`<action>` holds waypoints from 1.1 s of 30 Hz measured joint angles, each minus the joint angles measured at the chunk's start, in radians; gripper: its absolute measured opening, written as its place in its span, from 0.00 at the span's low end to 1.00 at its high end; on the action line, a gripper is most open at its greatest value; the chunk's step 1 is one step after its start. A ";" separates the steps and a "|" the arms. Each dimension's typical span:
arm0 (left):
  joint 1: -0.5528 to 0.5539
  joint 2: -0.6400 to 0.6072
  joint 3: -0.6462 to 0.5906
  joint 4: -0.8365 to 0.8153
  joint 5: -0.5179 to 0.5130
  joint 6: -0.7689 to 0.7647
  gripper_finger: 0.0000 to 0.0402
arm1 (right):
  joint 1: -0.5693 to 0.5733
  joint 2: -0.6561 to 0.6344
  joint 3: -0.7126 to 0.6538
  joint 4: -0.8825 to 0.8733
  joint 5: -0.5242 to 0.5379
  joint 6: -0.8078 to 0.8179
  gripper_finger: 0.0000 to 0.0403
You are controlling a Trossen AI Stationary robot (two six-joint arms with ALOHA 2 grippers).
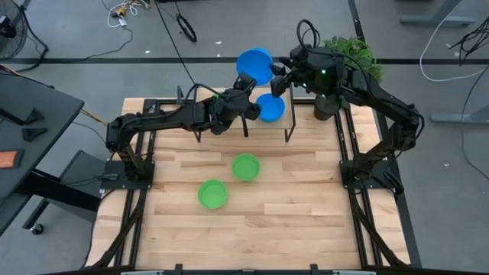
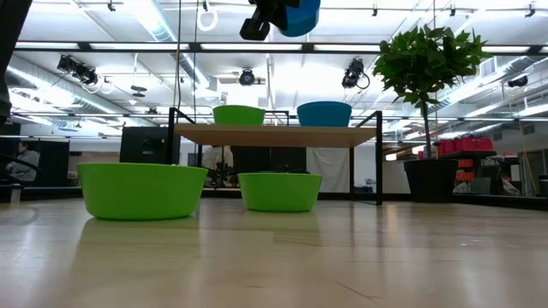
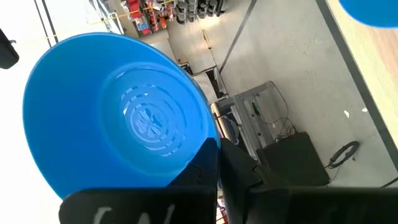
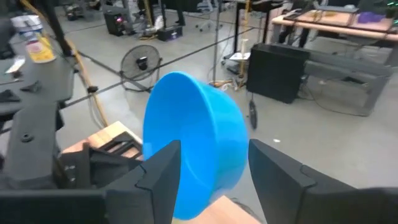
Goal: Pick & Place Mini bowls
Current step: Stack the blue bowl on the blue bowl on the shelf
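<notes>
Partly hidden by the left pincer [image 1: 246, 82] in the high view, a blue bowl [image 1: 254, 65] is held aloft above the far edge of the worktop [image 1: 306, 198], pinched at its rim between that pincer's closed fingers. The right pincer [image 1: 278, 76] stands spread just beside it, its fingers [image 4: 163, 174] on either side of the bowl's wall; whether they touch is unclear. Another blue bowl [image 1: 270, 108] and, in the low view, a green bowl [image 2: 239, 115] sit on a raised shelf [image 2: 278, 134]. Two green bowls [image 1: 245, 166] [image 1: 213, 194] rest mid-worktop, well apart from both pincers.
</notes>
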 joint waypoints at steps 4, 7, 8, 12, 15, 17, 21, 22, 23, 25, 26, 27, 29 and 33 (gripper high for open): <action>0.000 0.000 0.000 0.003 0.000 -0.001 0.01 | -0.006 0.000 -0.021 -0.004 -0.002 -0.020 0.48; 0.000 0.000 0.000 0.004 0.001 -0.003 0.01 | -0.010 0.001 -0.025 -0.010 -0.003 -0.034 0.48; 0.000 0.000 0.000 0.004 0.002 -0.003 0.01 | -0.010 0.002 -0.025 -0.008 -0.002 -0.034 0.48; -0.005 0.000 0.000 0.004 0.015 -0.004 0.01 | -0.017 0.008 -0.024 -0.017 -0.002 -0.054 0.48; -0.011 0.000 0.000 0.005 0.019 -0.022 0.01 | -0.025 0.006 -0.024 -0.020 -0.002 -0.060 0.48; -0.011 0.000 0.000 0.005 0.019 -0.023 0.01 | -0.030 0.006 -0.024 -0.020 -0.003 -0.060 0.48; -0.011 0.000 0.000 0.005 0.013 -0.024 0.01 | -0.031 0.006 -0.024 -0.020 -0.001 -0.060 0.47; -0.011 0.000 0.000 0.005 0.012 -0.024 0.01 | -0.031 0.006 -0.024 -0.020 -0.002 -0.060 0.46; -0.011 0.000 0.000 0.005 0.011 -0.024 0.01 | -0.031 0.006 -0.024 -0.020 -0.003 -0.061 0.45; -0.011 0.000 0.000 0.005 0.009 -0.023 0.01 | -0.031 0.006 -0.024 -0.020 -0.003 -0.061 0.42; -0.011 0.000 0.000 0.005 0.009 -0.023 0.01 | -0.031 0.006 -0.024 -0.020 -0.003 -0.061 0.40; -0.011 0.000 0.000 0.005 0.008 -0.023 0.01 | -0.031 0.006 -0.024 -0.021 -0.003 -0.061 0.38; -0.011 0.000 0.000 0.005 0.008 -0.023 0.01 | -0.031 0.006 -0.024 -0.022 -0.003 -0.061 0.34; -0.011 -0.001 0.000 0.005 0.008 -0.023 0.01 | -0.031 0.006 -0.024 -0.022 -0.003 -0.061 0.27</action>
